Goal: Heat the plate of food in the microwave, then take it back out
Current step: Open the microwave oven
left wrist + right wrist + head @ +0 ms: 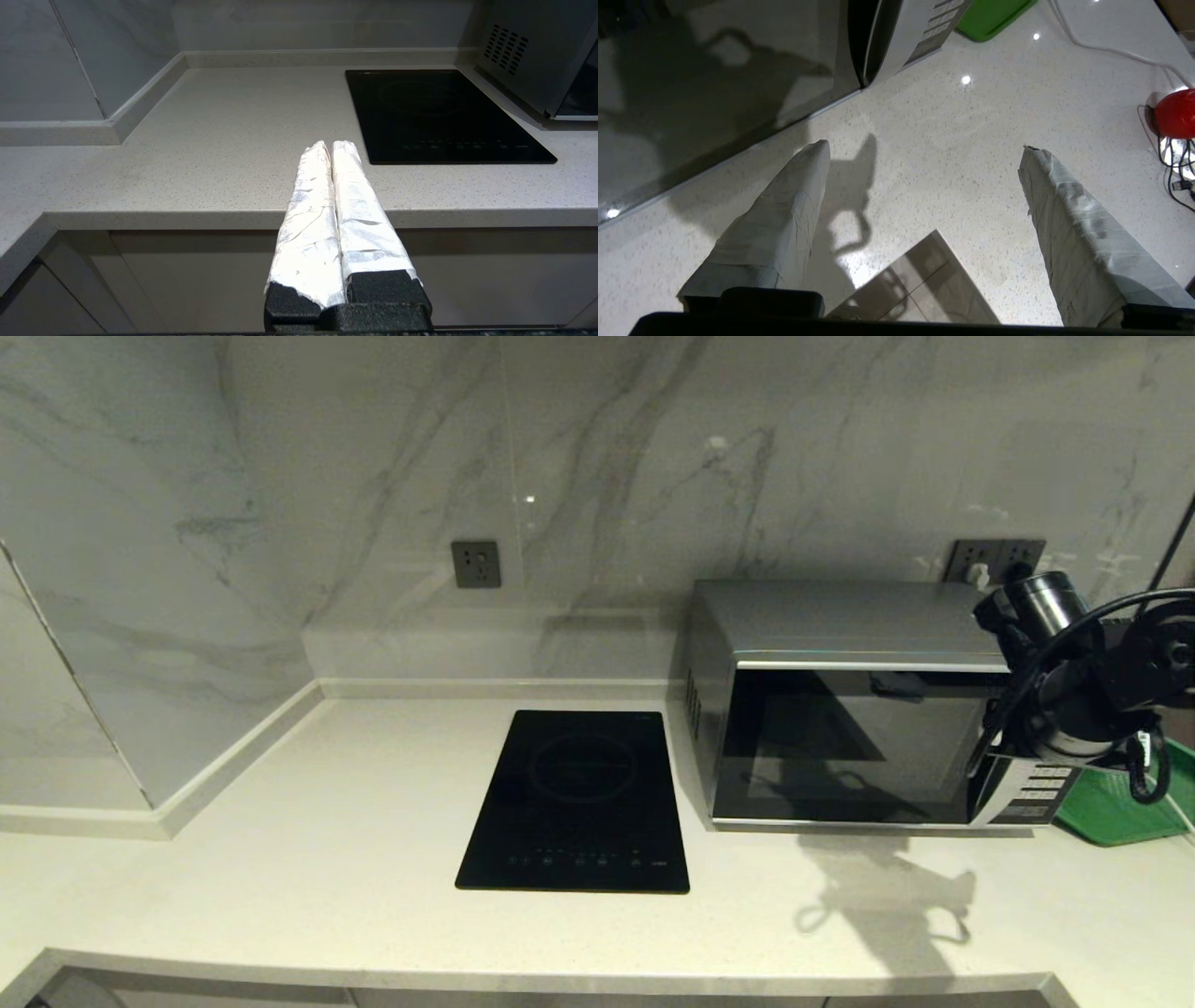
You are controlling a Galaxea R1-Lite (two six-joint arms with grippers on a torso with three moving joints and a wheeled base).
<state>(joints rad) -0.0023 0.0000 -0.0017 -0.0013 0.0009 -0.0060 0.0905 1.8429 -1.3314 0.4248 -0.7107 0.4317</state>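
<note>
The silver microwave (840, 747) stands at the back right of the counter with its dark glass door closed. My right arm (1083, 681) hangs in front of its button panel (1036, 789). In the right wrist view the right gripper (925, 147) points down at bare counter beside the microwave door (714, 93), open, its taped fingers wide apart with nothing between them. The left gripper (331, 143) is shut and empty, held low before the counter's front edge. The plate of food is out of view.
A black induction hob (579, 798) lies left of the microwave. A green tray (1116, 807) sits to its right. A white cable (1111, 51) and a red object (1176, 114) lie on the counter further right. A marble wall backs the counter.
</note>
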